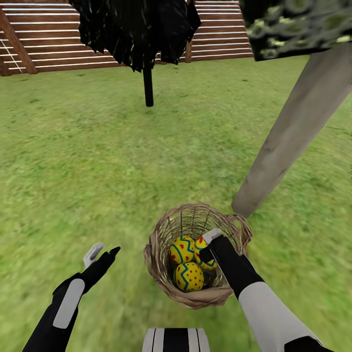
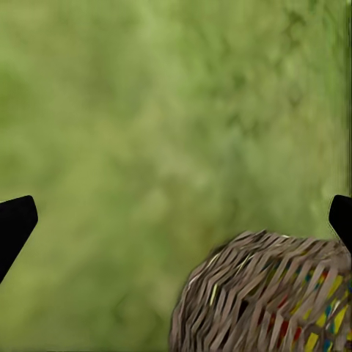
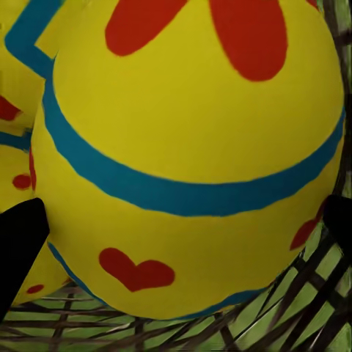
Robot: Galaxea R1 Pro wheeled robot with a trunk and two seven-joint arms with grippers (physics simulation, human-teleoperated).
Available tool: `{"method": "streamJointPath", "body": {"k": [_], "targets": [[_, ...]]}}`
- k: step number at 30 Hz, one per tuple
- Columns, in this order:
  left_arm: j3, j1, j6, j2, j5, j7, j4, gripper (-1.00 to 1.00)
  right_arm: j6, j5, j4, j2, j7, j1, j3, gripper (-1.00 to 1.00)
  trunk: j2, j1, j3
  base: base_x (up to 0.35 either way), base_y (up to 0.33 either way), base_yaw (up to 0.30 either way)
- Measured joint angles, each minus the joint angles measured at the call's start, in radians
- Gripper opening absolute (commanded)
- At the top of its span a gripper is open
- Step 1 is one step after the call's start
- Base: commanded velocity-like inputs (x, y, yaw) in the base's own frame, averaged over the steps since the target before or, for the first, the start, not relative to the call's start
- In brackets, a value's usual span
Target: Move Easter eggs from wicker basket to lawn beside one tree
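Note:
The wicker basket [image 1: 161,233] stands on the lawn [image 1: 98,161] just in front of me, with three yellow Easter eggs inside: one on the left [image 1: 182,249], one nearest me [image 1: 189,276] and one on the right [image 1: 209,265]. My right gripper [image 1: 208,246] reaches into the basket and is open, its fingers on either side of the right egg [image 3: 191,147], whose sides sit between the widely spread fingertips [image 3: 18,235]. My left gripper [image 1: 103,252] hovers open over grass to the left of the basket [image 2: 257,293]. A pale grey-beige tree trunk [image 1: 293,132] rises just behind the basket on the right.
A dark tree with a thin black trunk [image 1: 148,83] stands farther back at the middle. A brown slatted fence [image 1: 49,44] closes off the far side. Grass stretches wide to the left and ahead. My own base [image 1: 176,340] shows at the bottom edge.

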Motion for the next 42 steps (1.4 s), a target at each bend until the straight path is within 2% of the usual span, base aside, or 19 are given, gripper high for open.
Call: {"method": "streamJointPath", "body": {"k": [10,13,16,18,21,22,24,26,29,32,34,35,39,42], "targets": [[0.000,0.000,0.001,0.001,0.000,0.003,0.000,1.00,0.002,-0.003,0.000,-0.002,0.005,0.001,-0.002,-1.00,0.002,-0.005,0.039,0.000,0.000,0.000],[0.000,0.000,0.002,0.002,0.000,0.004,0.000,1.00,0.011,-0.001,-0.060,-0.003,0.029,0.004,-0.005,-1.00,0.003,-0.006,0.050,0.000,0.000,0.000],[0.000,0.000,0.002,0.003,0.000,0.004,0.000,1.00,0.032,0.001,-0.107,-0.003,0.121,0.011,-0.004,-1.00,0.004,-0.007,0.062,0.000,0.000,0.000],[0.000,0.000,0.002,0.003,-0.001,0.004,0.000,1.00,0.043,0.000,-0.121,-0.003,0.220,0.011,-0.004,-1.00,0.004,-0.008,0.070,0.000,0.000,0.000],[0.000,0.000,0.002,0.003,-0.001,0.004,0.000,1.00,0.094,0.000,-0.151,-0.010,0.407,0.012,-0.004,-1.00,0.005,-0.009,0.081,0.000,0.000,0.000],[0.000,0.000,0.002,0.002,-0.001,0.004,0.000,1.00,0.100,0.002,-0.157,-0.021,0.461,0.012,-0.004,-1.00,0.005,-0.010,0.085,0.000,0.000,0.000],[0.000,0.000,0.002,0.003,-0.001,0.004,0.000,1.00,0.130,0.002,-0.192,-0.042,0.519,0.012,-0.005,-1.00,0.006,-0.011,0.093,0.000,0.000,0.000],[0.000,0.000,0.002,0.002,-0.001,0.004,0.000,1.00,0.141,0.001,-0.248,-0.084,0.583,0.012,-0.005,-1.00,0.006,-0.012,0.101,0.000,0.000,0.000],[0.000,0.000,0.002,0.001,-0.001,0.004,0.000,1.00,0.142,0.006,-0.268,-0.203,0.759,0.012,-0.020,-1.00,0.007,-0.013,0.112,0.000,0.000,0.000],[0.000,0.000,0.002,0.001,-0.002,0.006,0.000,1.00,0.139,0.001,-0.270,-0.279,0.912,0.012,-0.122,-1.00,0.008,-0.014,0.124,0.000,0.000,0.000],[0.000,0.000,0.002,0.001,-0.002,0.006,0.000,1.00,0.139,-0.004,-0.270,-0.319,0.973,0.012,-0.135,-1.00,0.008,-0.015,0.132,0.000,0.000,0.000],[0.000,0.000,0.002,0.001,-0.002,0.006,-0.001,1.00,0.138,-0.005,-0.270,-0.332,1.014,0.012,-0.137,-1.00,0.008,-0.016,0.135,0.000,0.000,0.000],[0.000,0.000,0.002,0.003,0.000,0.006,-0.003,1.00,0.131,-0.005,-0.270,-0.356,1.119,0.013,-0.151,-1.00,0.009,-0.018,0.151,0.000,0.000,0.000],[0.000,0.000,0.002,0.004,0.000,0.006,-0.003,1.00,0.126,-0.006,-0.270,-0.364,1.176,0.013,-0.153,-1.00,0.010,-0.019,0.163,0.000,0.000,0.000]]}}
